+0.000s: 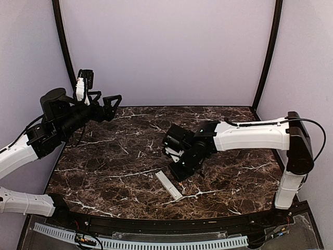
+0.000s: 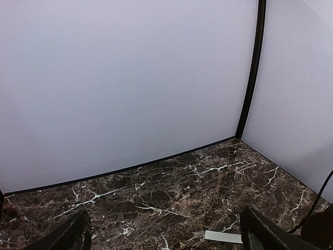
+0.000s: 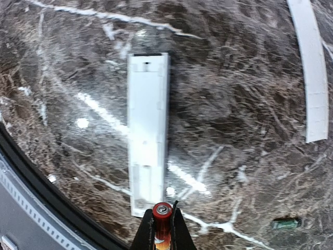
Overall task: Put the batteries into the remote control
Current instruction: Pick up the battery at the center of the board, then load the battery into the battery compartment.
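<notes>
In the view from above, my left claw (image 1: 109, 100) hangs high over the far left corner of the tabletop (image 1: 104, 161), its two fingers wide apart and nothing between them. The right arm reaches in from the right edge, and the right claw (image 1: 179, 176) points down near the middle of the tabletop. The remote control (image 1: 169, 186) lies flat just beside it, toward the near edge and a little slanted. From here I cannot see what the right claw holds. In the left wrist view, the fingers (image 2: 67, 237) of the left claw stand at the two lower corners, far from each other. Between them I see only marble and a thin white strip (image 2: 223, 237); I cannot tell which part it is. In the right wrist view, the right claw (image 3: 162, 232) is clamped on the red battery (image 3: 162, 211), whose metal end faces the camera. The battery is just at one short end of the remote control (image 3: 148, 130), but I cannot tell if they touch. The dark green battery (image 3: 285, 224) lies alone on the marble, well apart from the remote control. The white cover plate (image 3: 309, 67) lies further off on that same side.
</notes>
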{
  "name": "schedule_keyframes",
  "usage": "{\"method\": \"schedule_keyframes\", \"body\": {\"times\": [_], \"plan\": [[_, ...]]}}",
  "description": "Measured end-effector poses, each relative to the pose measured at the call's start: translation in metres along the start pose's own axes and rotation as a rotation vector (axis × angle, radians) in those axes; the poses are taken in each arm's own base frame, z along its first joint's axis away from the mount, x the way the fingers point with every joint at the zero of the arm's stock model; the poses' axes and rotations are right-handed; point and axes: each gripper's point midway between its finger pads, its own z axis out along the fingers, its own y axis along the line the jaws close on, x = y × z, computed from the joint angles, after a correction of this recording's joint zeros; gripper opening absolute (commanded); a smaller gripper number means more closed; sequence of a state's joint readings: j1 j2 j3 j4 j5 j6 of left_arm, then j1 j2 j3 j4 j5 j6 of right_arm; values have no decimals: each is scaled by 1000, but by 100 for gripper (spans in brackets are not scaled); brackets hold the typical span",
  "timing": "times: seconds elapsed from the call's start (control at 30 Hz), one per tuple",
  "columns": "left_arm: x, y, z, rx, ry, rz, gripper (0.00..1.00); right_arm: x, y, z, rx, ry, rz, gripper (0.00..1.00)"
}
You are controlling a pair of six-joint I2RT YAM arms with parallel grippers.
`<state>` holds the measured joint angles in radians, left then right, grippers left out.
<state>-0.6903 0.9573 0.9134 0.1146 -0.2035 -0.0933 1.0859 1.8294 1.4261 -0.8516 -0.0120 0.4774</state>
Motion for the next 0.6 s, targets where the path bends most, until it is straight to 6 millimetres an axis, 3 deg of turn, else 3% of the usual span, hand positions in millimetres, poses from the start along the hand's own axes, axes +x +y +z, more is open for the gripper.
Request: {"method": "schedule_keyframes", "body": {"times": [0.07,0.2,0.4,0.6], "plan": [[0,0,0,1,0,0,99,-1,19,2,-31,-20,-11,0],[0,0,0,2,1,-1,99,-5,38,15,-39,-23,-16,0],[0,1,0,1,0,-5,99,-1,33,36,19,7,-13,0],[0,1,0,3,1,-9,99,0,32,40,34,8,-12,0]]}}
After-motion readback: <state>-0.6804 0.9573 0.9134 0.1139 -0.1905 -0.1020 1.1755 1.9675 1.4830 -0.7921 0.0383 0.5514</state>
